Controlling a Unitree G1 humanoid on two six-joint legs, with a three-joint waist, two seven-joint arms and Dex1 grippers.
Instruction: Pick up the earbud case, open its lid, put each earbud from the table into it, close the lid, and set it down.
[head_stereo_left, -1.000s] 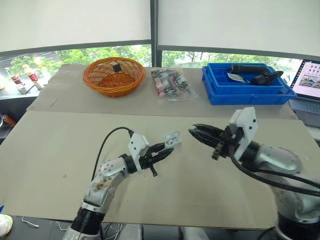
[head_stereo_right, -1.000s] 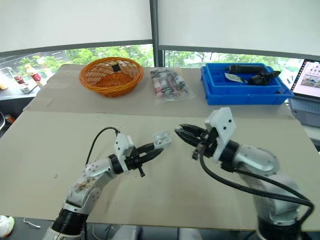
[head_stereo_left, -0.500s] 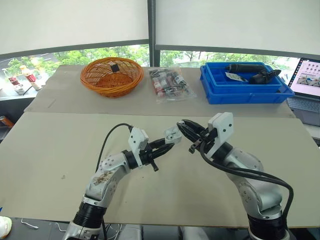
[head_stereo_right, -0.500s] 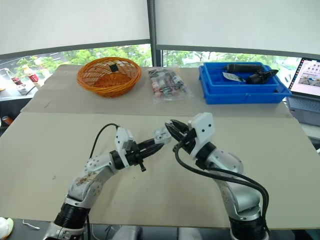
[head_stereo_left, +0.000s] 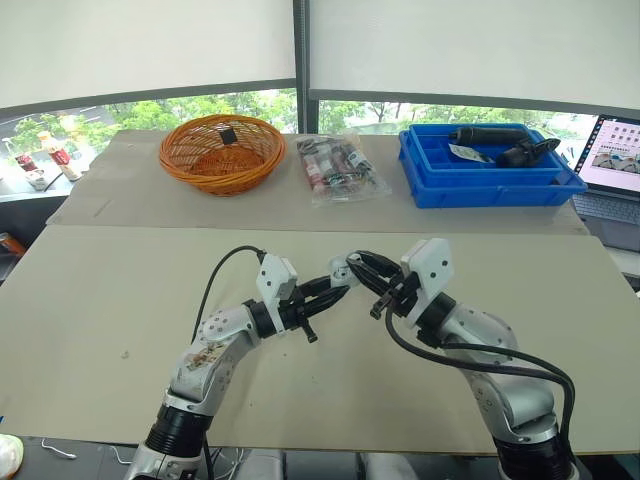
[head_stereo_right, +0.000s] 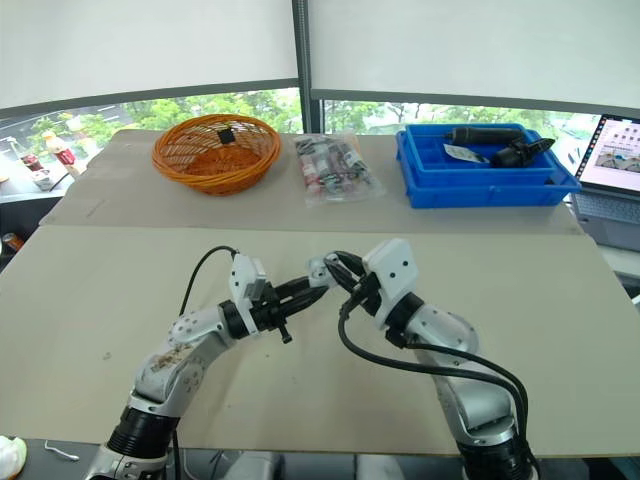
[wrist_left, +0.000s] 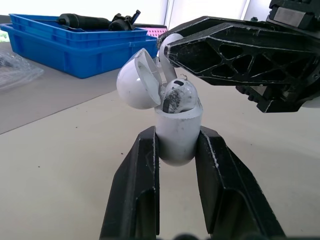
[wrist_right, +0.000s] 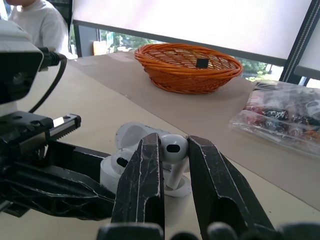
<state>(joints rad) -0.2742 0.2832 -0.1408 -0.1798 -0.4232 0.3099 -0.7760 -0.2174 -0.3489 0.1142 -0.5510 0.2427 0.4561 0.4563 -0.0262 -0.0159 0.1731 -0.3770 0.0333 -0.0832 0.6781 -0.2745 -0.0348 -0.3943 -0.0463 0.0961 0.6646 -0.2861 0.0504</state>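
Note:
My left gripper (wrist_left: 177, 145) is shut on the white earbud case (wrist_left: 177, 137), held above the middle of the table. Its lid (wrist_left: 136, 80) is open and one earbud (wrist_left: 179, 95) sits in the case. My right gripper (wrist_right: 172, 150) is shut on the second white earbud (wrist_right: 172, 147), holding it right over the open case (wrist_right: 117, 167). In the left eye view the case (head_stereo_left: 341, 269) sits where both grippers' tips meet, with the right gripper (head_stereo_left: 365, 270) coming in from the right.
Along the far side of the table stand an orange wicker basket (head_stereo_left: 220, 150), a clear bag of small items (head_stereo_left: 340, 167) and a blue bin (head_stereo_left: 485, 170) holding tools. A laptop (head_stereo_left: 615, 160) sits at the far right. A person in white (wrist_right: 32, 22) sits behind the table.
My right gripper moved left with the earbud until its tips reached the open case. The left gripper held the case nearly still.

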